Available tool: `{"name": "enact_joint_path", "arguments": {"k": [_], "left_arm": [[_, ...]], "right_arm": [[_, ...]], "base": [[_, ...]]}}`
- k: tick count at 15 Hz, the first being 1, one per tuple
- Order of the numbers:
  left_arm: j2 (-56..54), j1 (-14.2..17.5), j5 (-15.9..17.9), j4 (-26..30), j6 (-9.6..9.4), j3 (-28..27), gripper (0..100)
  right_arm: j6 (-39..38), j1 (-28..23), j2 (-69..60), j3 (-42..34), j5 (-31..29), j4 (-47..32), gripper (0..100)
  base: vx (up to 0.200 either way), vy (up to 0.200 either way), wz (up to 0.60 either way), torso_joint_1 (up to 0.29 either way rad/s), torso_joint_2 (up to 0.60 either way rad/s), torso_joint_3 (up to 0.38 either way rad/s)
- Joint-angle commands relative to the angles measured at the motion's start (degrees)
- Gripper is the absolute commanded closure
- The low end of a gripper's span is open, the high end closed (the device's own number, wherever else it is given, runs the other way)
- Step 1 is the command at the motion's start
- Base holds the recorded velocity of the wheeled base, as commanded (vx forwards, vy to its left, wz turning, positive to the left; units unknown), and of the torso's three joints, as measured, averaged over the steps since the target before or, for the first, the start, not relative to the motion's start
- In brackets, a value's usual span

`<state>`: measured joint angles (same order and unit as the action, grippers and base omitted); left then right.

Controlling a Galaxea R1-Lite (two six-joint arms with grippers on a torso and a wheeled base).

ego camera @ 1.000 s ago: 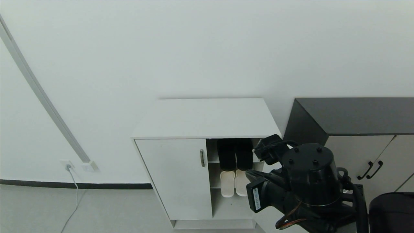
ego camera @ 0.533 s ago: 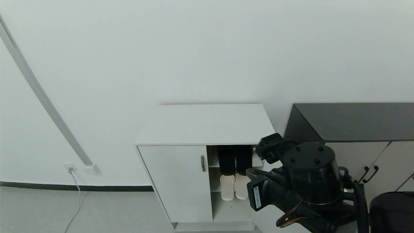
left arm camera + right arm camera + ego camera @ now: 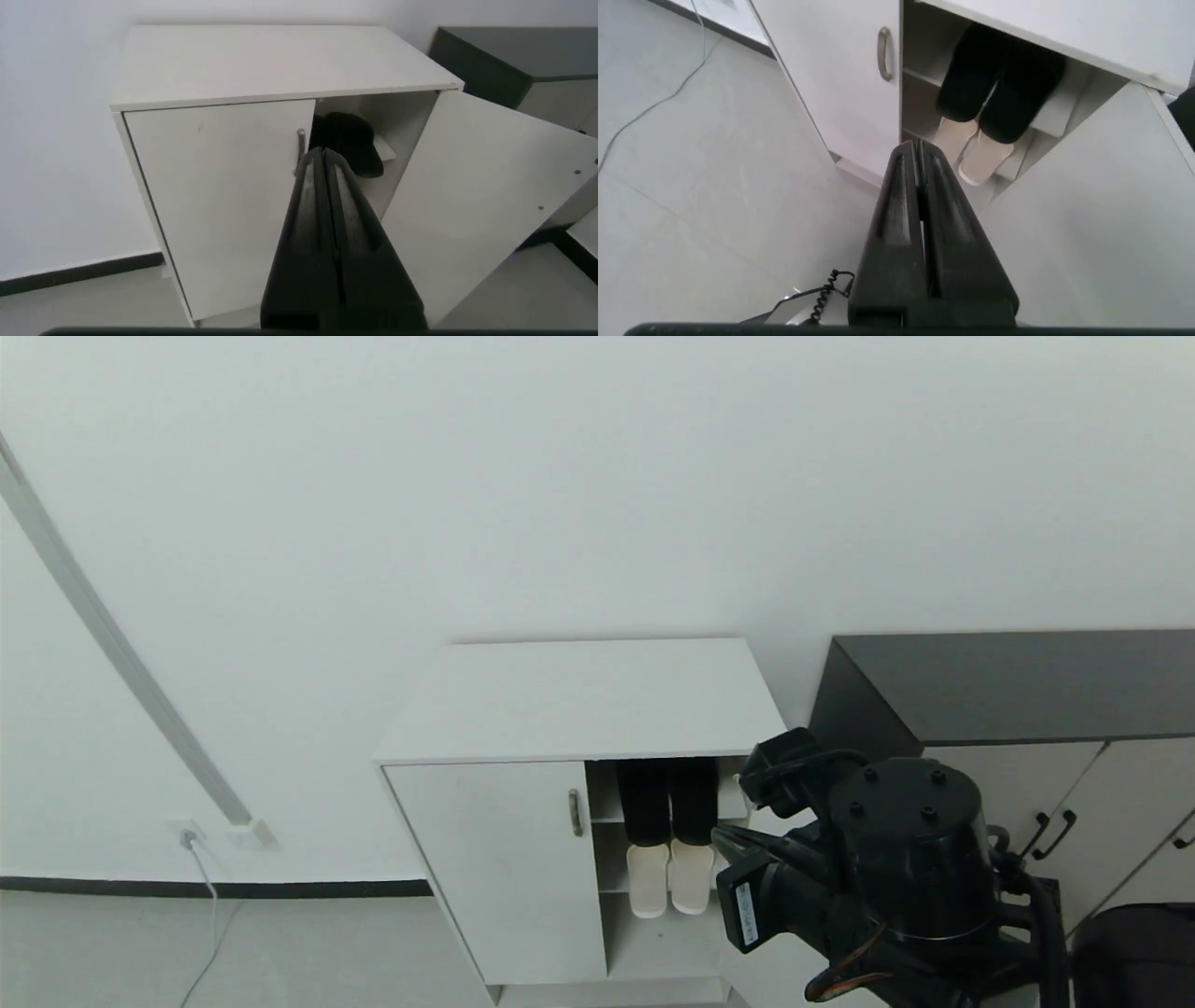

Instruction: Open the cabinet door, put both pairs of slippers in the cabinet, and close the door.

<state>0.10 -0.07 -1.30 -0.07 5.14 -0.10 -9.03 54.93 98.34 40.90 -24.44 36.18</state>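
The white cabinet [image 3: 579, 700] stands against the wall with its left door [image 3: 495, 859] shut and its right door [image 3: 495, 196] swung open. A black pair of slippers [image 3: 667, 798] sits on the upper shelf. Below it a white pair [image 3: 667, 879] rests on the middle shelf, heels outward. My right arm [image 3: 868, 877] is low in front of the open side. My right gripper [image 3: 917, 147] is shut with nothing in it and points at the white slippers [image 3: 971, 149] from a distance. My left gripper [image 3: 322, 154] is also shut and bare, facing the door handle [image 3: 301, 149].
A dark-topped cabinet [image 3: 1008, 681] with black handles [image 3: 1050, 835] stands close on the right. A wall socket with a hanging cable [image 3: 191, 845] is far left. Bare grey floor [image 3: 719, 187] lies in front of the shut door.
The whole head picture has shifted, so the camera moved. The slippers and the doors keep the same places relative to each other, but not to my right arm.
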Motion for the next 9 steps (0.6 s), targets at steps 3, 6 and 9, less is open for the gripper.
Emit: {"name": "enact_joint_path", "arguments": {"k": [3, 6, 9], "left_arm": [[-0.01, -0.01, -0.01, -0.01, 0.04, 0.01, 100], [-0.01, -0.01, -0.19, -0.01, 0.13, 0.01, 100], [-0.01, -0.01, -0.37, -0.01, 0.48, 0.01, 100]], "right_arm": [[-0.02, -0.53, 0.27, -0.03, 0.01, 0.03, 100], [0.95, -2.90, 1.15, 0.06, -0.26, 0.82, 100], [1.12, -3.51, 1.33, -0.47, -0.26, 2.05, 100]], "base": [[0.000, 0.000, -0.60, 0.009, 0.00, 0.001], [0.000, 0.000, -0.20, -0.001, 0.00, -0.002], [0.000, 0.000, 0.00, 0.000, 0.00, 0.000]]}}
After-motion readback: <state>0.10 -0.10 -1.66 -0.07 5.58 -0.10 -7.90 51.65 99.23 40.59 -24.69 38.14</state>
